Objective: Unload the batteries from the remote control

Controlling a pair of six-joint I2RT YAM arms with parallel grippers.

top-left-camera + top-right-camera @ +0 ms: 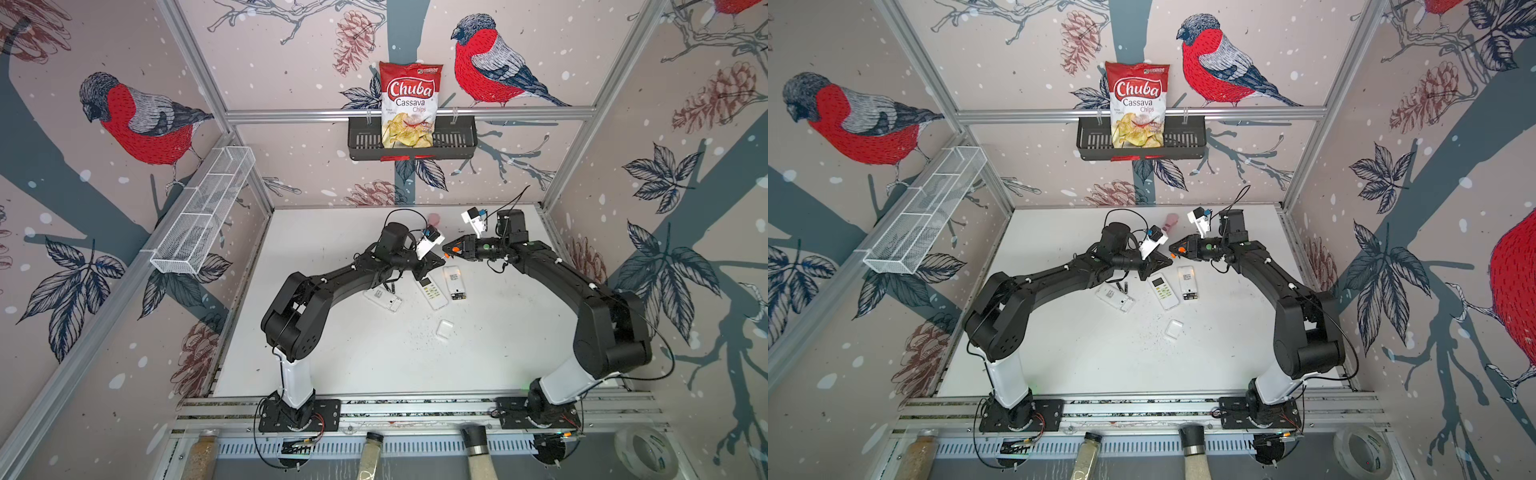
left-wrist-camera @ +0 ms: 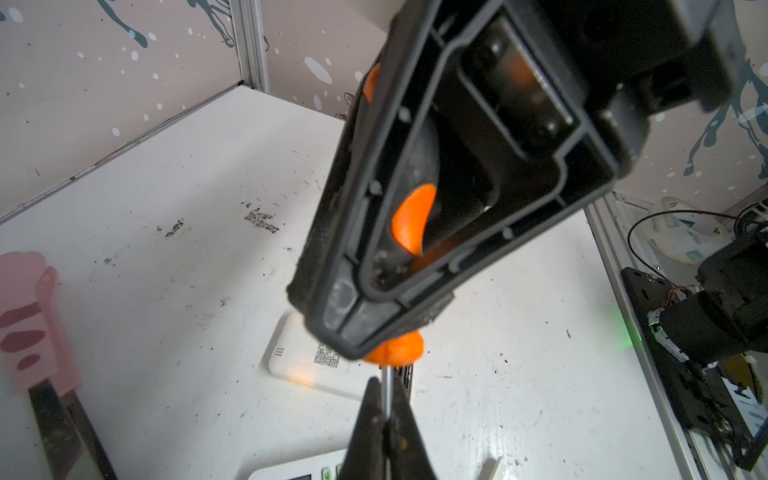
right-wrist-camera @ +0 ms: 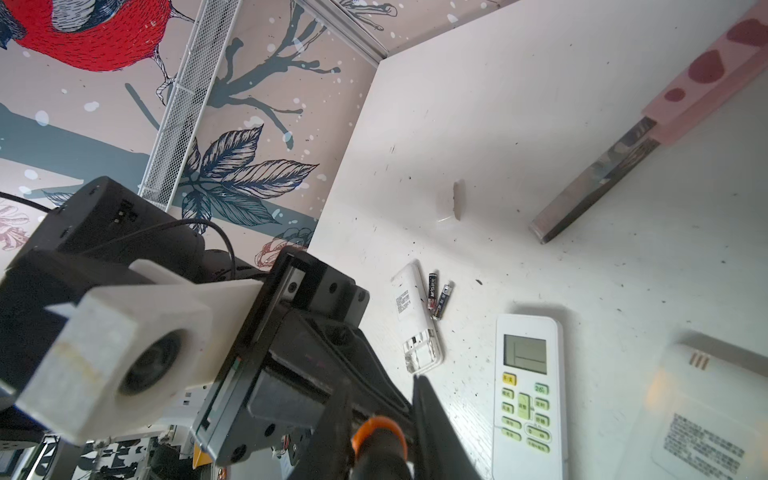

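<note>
Above the back middle of the table my left gripper [image 1: 438,261] [image 2: 384,384] is shut on the thin metal shaft of the orange-and-black screwdriver [image 1: 456,249]. My right gripper [image 1: 445,250] [image 3: 384,384] faces it, jaws shut on the screwdriver's handle [image 3: 378,436]. Below lie three white remotes. One remote [image 1: 454,281] is face down with batteries [image 1: 458,296] still in its open bay. Another remote [image 1: 382,298] lies face down with an empty bay, two loose batteries [image 3: 436,295] beside it. The middle remote [image 1: 432,293] lies buttons up.
A white battery cover [image 1: 444,330] lies nearer the front. A pair of tongs with pink ends [image 3: 706,83] rests at the back of the table. A black basket [image 1: 365,143] with a chips bag hangs on the back wall, and a white wire shelf [image 1: 203,216] on the left wall.
</note>
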